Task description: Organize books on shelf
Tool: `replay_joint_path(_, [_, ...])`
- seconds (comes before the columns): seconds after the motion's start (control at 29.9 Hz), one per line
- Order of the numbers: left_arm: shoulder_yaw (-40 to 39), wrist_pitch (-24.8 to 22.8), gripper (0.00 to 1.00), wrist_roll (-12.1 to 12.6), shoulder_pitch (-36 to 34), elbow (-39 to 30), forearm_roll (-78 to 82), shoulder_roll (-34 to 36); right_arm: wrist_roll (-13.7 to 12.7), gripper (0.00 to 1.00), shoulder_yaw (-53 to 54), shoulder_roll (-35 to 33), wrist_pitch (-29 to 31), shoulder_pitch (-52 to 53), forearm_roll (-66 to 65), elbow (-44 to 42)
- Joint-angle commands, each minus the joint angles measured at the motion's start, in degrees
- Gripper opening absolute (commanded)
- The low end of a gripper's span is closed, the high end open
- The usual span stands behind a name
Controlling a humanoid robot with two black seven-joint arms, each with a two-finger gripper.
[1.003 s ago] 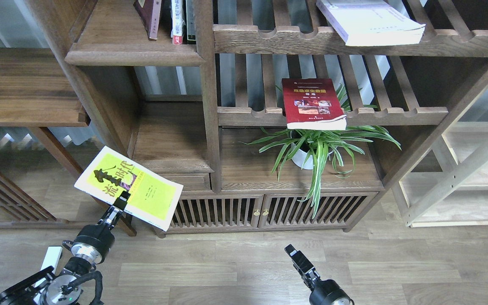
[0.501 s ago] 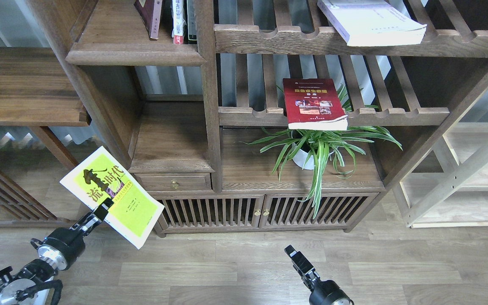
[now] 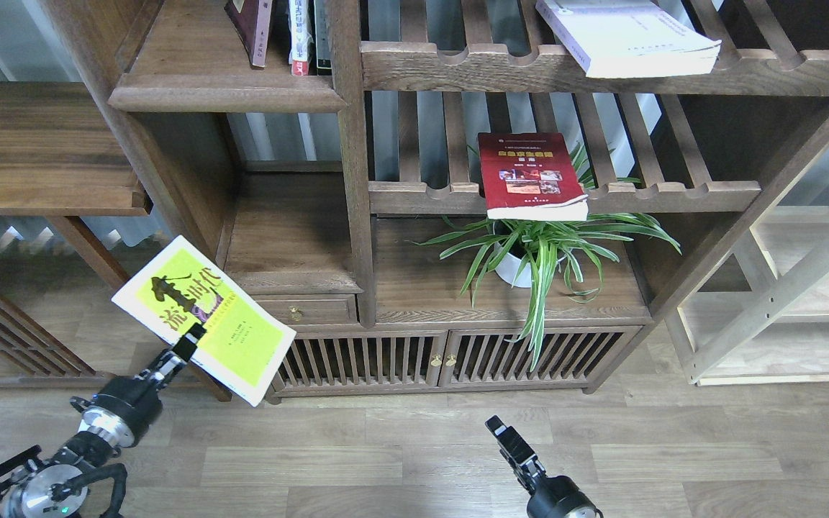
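My left gripper [image 3: 188, 344] is shut on the near edge of the yellow-green book [image 3: 204, 318], which it holds tilted in the air at lower left, in front of the bookcase. On the middle slatted rack lies the dark red book [image 3: 531, 175], overhanging the rail. A thick white book [image 3: 627, 36] rests on the top slatted rack. The solid shelf [image 3: 191, 79] at upper left carries a few upright books [image 3: 281, 32] against its right post. Low in the middle, my right gripper [image 3: 506, 439] hangs over the floor, seen end-on and holding nothing.
A potted spider plant [image 3: 540, 252] stands on the cabinet top under the red book. A drawer [image 3: 304, 309] and slatted doors [image 3: 443, 356] lie below. A dark side table [image 3: 40, 144] is at left, a pale wooden frame [image 3: 781, 302] at right.
The left arm swung the yellow-green book left and down, then brought it slightly back up and to the right. The right arm barely moved.
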Motion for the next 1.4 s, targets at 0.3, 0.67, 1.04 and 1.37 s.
replay_joint_path(0.3, [-0.13, 0.0, 0.0, 9.65, 1.59, 0.34, 2.35, 1.63, -0.08, 0.83, 0.1, 0.0, 0.0, 0.07, 0.0, 0.08])
replay_joint_path(0.67, [-0.66, 0.0, 0.0, 11.33, 2.29, 2.28, 2.7, 1.19, -0.08, 0.83, 0.01, 0.0, 0.0, 0.07, 0.0, 0.08])
replay_joint_path(1.04, [-20.77, 0.0, 0.0, 20.18, 6.85, -8.17, 3.49, -9.97, 0.01, 0.83, 0.28, 0.0, 0.0, -0.45, -0.09, 0.52])
replay_joint_path(1.37, [-32.98, 0.0, 0.0, 33.03, 13.28, -19.51, 9.37, -9.18, 0.01, 0.83, 1.33, 0.0, 0.0, -0.45, -0.09, 0.79])
